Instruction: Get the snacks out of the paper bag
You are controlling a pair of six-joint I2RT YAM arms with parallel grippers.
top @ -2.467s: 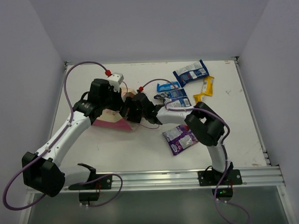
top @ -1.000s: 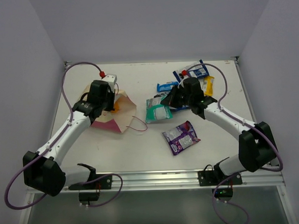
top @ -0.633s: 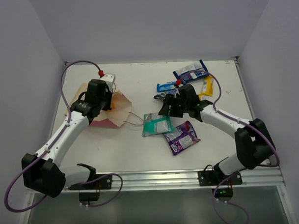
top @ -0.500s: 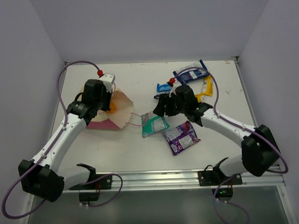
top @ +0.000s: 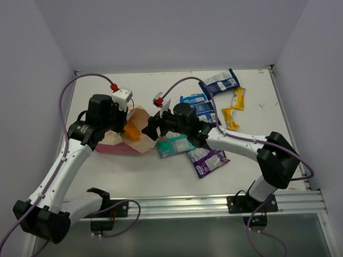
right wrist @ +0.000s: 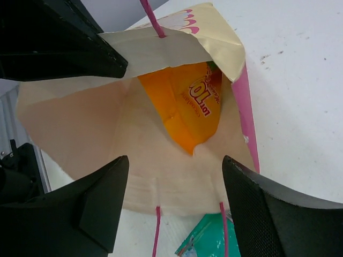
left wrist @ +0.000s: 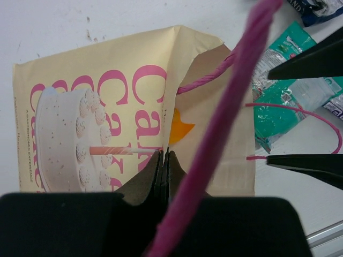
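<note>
The paper bag [top: 120, 142] lies on its side with its mouth facing right. My left gripper [top: 121, 120] is shut on its upper rim [left wrist: 163, 155], holding the mouth open. An orange snack packet [right wrist: 190, 101] lies inside the bag [right wrist: 96, 134]. My right gripper [right wrist: 176, 160] stands open at the mouth, just short of the orange packet [top: 132, 130], with nothing between its fingers. A teal packet [top: 173, 145] lies on the table just right of the bag. Purple [top: 208, 159], blue-and-white [top: 196, 107] and yellow [top: 234, 106] packets lie further right.
Pink cord handles [left wrist: 236, 107] trail from the bag's rim, one across the left wrist view, others over the teal packet [left wrist: 284, 91]. Another blue-and-white packet [top: 219, 81] lies at the back right. White walls close the table [top: 162, 179] on three sides.
My right gripper let go of the teal packet on the table, opened, and swung left to the bag's mouth. The left gripper kept its hold and tipped the bag more open.
</note>
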